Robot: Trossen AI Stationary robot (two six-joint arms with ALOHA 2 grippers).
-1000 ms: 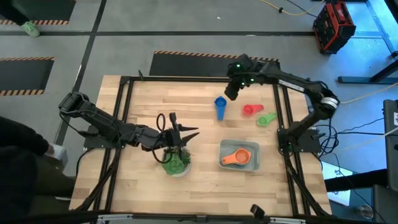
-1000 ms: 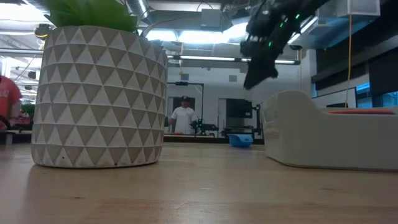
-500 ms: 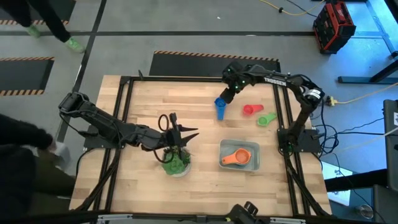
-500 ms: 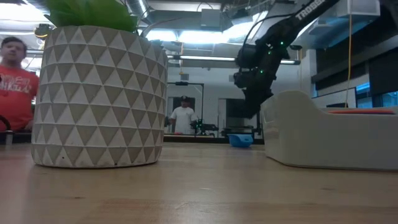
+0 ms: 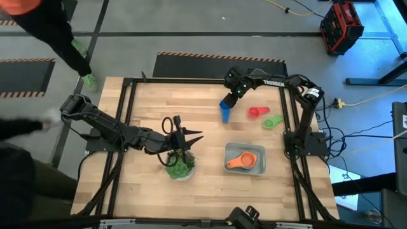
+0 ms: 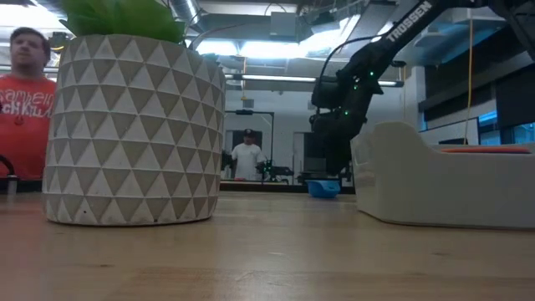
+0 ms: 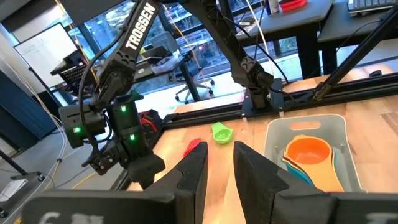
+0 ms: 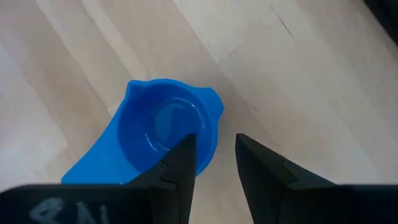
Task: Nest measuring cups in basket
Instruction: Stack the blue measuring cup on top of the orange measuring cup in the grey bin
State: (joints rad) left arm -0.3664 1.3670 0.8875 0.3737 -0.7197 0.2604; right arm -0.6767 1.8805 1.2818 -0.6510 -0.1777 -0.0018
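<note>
Meanwhile the left gripper (image 5: 180, 141) waits over the potted plant (image 5: 180, 166), its fingers (image 7: 194, 175) a narrow gap apart and holding nothing. Further right, the right gripper (image 5: 230, 100) has swung in and dropped over the last second to just above the blue cup (image 5: 225, 109), fingers slightly parted astride its rim, not yet closed on it. The red cup (image 5: 255, 112) and green cup (image 5: 273, 121) lie beyond. Orange already sits nested in the basket (image 5: 257, 150), so blue looks next.
</note>
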